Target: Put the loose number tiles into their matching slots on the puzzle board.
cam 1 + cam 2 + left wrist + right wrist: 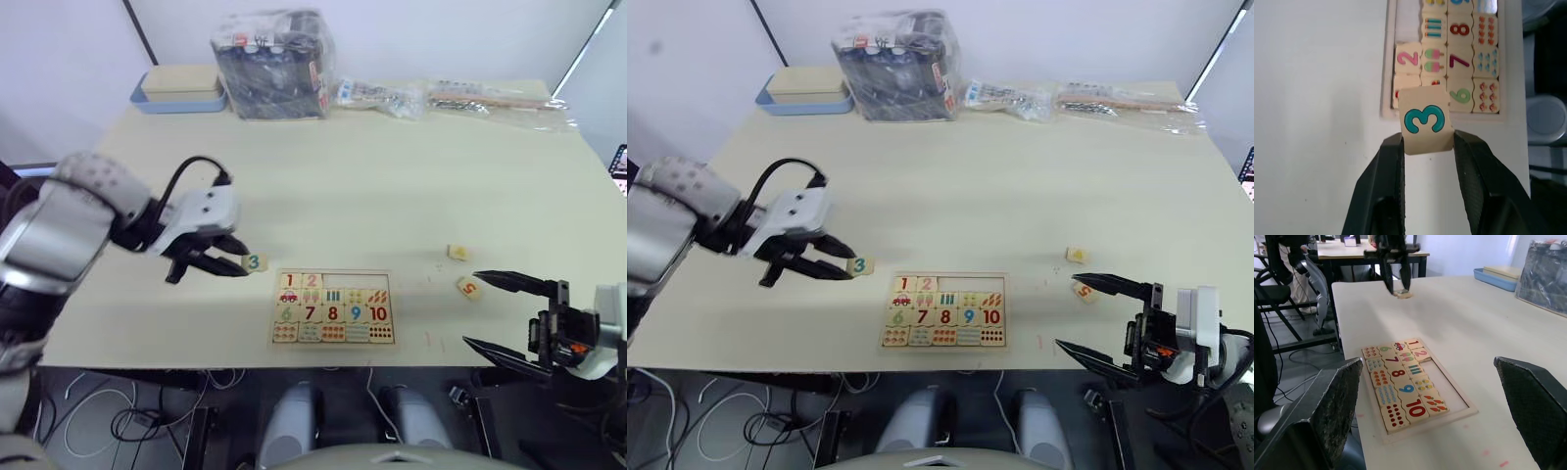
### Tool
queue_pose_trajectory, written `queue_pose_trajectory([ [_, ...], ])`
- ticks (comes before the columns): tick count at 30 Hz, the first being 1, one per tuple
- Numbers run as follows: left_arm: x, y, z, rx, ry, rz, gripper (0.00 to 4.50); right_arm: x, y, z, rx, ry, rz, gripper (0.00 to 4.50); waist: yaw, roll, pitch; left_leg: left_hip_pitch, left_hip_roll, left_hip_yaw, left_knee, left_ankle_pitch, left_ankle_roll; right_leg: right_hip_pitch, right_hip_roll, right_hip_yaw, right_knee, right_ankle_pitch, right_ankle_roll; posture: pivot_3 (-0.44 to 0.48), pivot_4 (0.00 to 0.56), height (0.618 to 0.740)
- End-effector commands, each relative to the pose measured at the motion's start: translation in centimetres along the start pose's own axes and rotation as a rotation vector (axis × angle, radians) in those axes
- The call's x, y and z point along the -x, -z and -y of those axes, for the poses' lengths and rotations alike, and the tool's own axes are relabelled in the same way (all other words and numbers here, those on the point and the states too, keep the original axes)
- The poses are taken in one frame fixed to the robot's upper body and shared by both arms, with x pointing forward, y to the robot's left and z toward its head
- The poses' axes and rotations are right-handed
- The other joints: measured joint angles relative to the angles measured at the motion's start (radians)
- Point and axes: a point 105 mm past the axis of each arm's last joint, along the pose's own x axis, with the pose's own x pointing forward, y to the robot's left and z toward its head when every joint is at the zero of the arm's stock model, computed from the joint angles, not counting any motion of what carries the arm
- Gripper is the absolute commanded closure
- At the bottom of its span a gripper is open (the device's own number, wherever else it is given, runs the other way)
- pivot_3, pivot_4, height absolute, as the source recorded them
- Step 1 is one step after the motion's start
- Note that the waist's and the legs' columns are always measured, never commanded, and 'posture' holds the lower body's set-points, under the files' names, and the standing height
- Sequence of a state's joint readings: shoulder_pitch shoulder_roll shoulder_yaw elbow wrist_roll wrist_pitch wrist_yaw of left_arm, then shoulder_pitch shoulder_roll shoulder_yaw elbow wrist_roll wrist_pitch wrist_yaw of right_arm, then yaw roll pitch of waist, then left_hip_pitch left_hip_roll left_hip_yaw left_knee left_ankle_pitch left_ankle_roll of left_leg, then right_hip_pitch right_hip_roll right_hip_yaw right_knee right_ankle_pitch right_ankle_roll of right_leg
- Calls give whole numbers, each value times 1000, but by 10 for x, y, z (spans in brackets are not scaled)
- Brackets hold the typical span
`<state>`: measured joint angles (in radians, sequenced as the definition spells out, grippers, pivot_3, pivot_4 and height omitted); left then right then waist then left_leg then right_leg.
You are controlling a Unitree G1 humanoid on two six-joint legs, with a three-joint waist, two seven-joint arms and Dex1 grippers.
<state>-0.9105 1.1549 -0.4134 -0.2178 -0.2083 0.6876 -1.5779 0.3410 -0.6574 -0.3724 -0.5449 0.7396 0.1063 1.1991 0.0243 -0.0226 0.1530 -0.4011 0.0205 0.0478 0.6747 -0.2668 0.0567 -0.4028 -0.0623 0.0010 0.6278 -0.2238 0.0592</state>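
Now three loose number tiles can be counted off the puzzle board (333, 338). One is the 3 tile (254, 261), small, square and pale wood, with a teal 3 printed on it. The left gripper (235, 258) has its two black fingers clamped on this tile, just beside the board's top left corner. The other two lie on the cream table (372, 186), well apart from the board on its right side: the 4 tile (458, 253) with a yellow digit, and the 5 tile (468, 288) with an orange one. The 5 tile sits close to one finger of the right gripper (500, 313), whose two pointed black fingers stand wide apart with nothing between them.

The board is flat, wooden and rectangular, with a raised rim. A red 1 and a pink 2 sit in its top row, and the slots next to them look bare. Lower down are 6, 7, 8, 9 and 10, with little picture squares of dots and ice lollies.

At the far edge of the table are one blue tray (176, 98) with a pale box (182, 80) on it, one clear plastic bag (274, 64) full of dark things, and some flat plastic packets (441, 98).
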Motion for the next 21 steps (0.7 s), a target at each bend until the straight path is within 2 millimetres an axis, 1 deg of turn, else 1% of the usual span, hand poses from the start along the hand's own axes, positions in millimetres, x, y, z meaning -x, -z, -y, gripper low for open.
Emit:
queue_pose_trajectory([
  [1,-5,-19,-5,-5,56,-75,3554,-1,-10,-1,64,9,13,0,2,0,0,0,-1,0,0,0,0,0,0,2,0,0,0,0,150,740],
  [4,-9,-33,-8,-1,95,-110,3554,-2,-12,-1,75,19,10,0,-10,1,0,1,-2,0,0,0,0,0,2,9,1,-1,2,0,150,740],
  [6,-12,-39,-9,-15,103,-168,3554,-2,-12,-1,81,23,7,0,-13,0,1,1,-2,0,0,0,0,-1,5,14,1,0,2,0,150,740],
  [8,-17,-47,-12,-60,104,-214,3554,0,-12,-1,86,31,3,0,-11,0,1,0,-1,-2,0,0,0,-1,9,17,1,1,4,0,150,740],
  [11,-23,-52,-11,-40,145,-248,3554,-1,-12,-1,96,39,2,0,-10,0,1,1,0,-2,0,0,0,-1,10,18,1,1,4,0,150,740],
  [13,-29,-58,-12,8,176,-264,3554,-1,-12,-1,101,43,2,0,-10,0,1,1,0,-2,0,0,0,-1,10,18,1,0,3,0,150,740],
  [21,-59,-58,-16,31,223,-343,3554,-5,-11,-4,111,55,7,0,-10,0,1,0,0,-2,1,0,1,-2,11,23,3,0,2,0,150,740],
])
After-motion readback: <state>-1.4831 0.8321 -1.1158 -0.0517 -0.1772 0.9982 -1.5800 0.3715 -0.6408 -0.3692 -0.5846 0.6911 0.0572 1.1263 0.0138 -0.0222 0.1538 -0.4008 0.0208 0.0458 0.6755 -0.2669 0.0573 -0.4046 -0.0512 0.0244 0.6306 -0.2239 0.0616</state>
